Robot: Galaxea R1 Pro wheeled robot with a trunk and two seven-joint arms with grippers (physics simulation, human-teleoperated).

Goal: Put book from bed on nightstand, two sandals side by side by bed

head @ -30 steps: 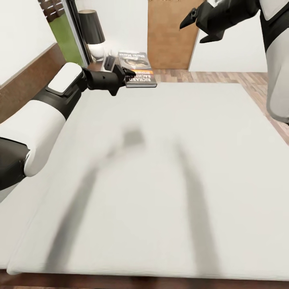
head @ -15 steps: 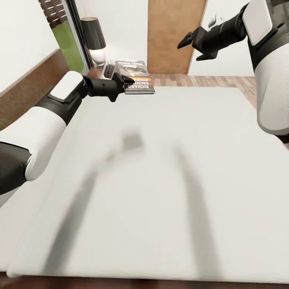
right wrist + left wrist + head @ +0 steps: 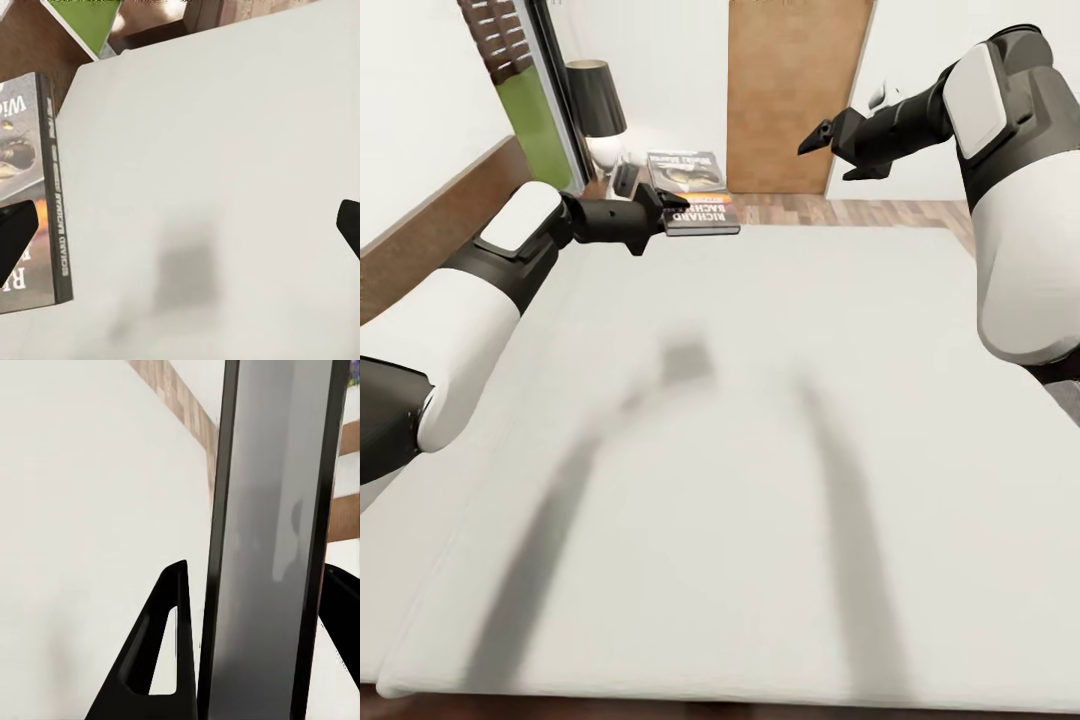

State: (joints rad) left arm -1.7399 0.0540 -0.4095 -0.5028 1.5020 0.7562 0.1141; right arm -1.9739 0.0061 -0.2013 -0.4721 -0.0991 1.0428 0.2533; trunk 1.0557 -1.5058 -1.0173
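The book (image 3: 697,193), dark-covered with an orange band and white lettering, hangs level above the far left corner of the bed (image 3: 760,420). My left gripper (image 3: 672,204) is shut on its left edge. The left wrist view shows the book's edge (image 3: 270,547) clamped between the black fingers (image 3: 161,652). Just beyond stands the nightstand (image 3: 596,184). My right gripper (image 3: 815,140) is open and empty, raised over the bed's far edge; its wrist view looks down on the book (image 3: 30,187) and the mattress (image 3: 225,150). The sandals are out of view.
A black-shaded lamp (image 3: 596,100) and a small dark object (image 3: 625,178) stand on the nightstand. A brown wooden door (image 3: 795,90) is in the far wall, with plank floor (image 3: 860,212) in front of it. The dark headboard (image 3: 430,225) runs along the bed's left.
The head view has shifted a little. My right arm has come down and further into view. My left gripper still holds the book over the same corner.
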